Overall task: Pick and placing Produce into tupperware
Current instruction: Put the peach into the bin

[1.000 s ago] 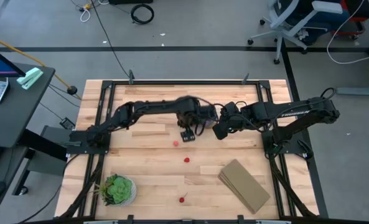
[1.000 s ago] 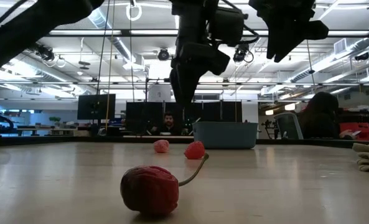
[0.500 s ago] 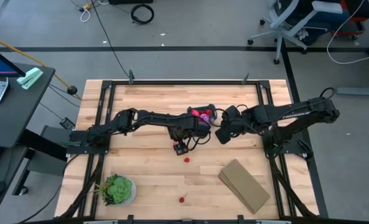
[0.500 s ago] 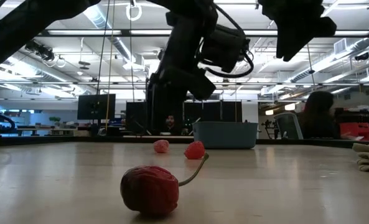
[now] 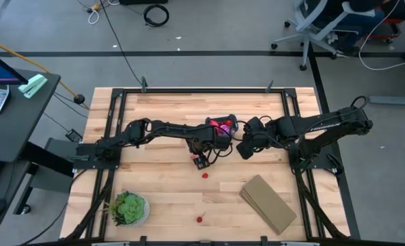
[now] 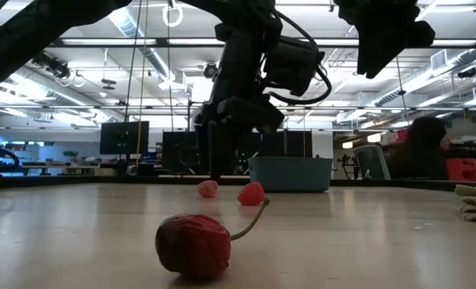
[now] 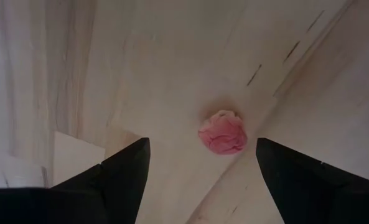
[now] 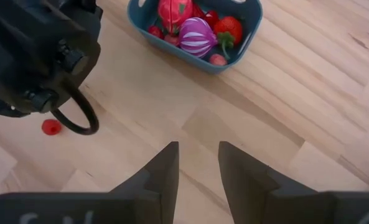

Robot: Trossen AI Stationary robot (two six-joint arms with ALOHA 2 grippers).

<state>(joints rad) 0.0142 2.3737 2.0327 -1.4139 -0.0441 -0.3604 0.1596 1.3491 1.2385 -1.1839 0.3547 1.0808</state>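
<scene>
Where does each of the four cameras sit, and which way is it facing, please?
High: above the table, looking straight down; both arms show.
Low: at tabletop height, looking level across; a red fruit is nearest, arms overhead.
Left wrist: on the left arm, facing down; the left gripper brackets a pink fruit.
Right wrist: on the right arm; the right gripper faces the tub.
Shared: low and right wrist both show the tub.

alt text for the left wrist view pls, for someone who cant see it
A small pink toy fruit lies on the pale wooden table, framed between the two dark fingers of the left tool, which is open and touches nothing. The fruit sits nearer one finger than the other, with bare wood grain all around it.
</scene>
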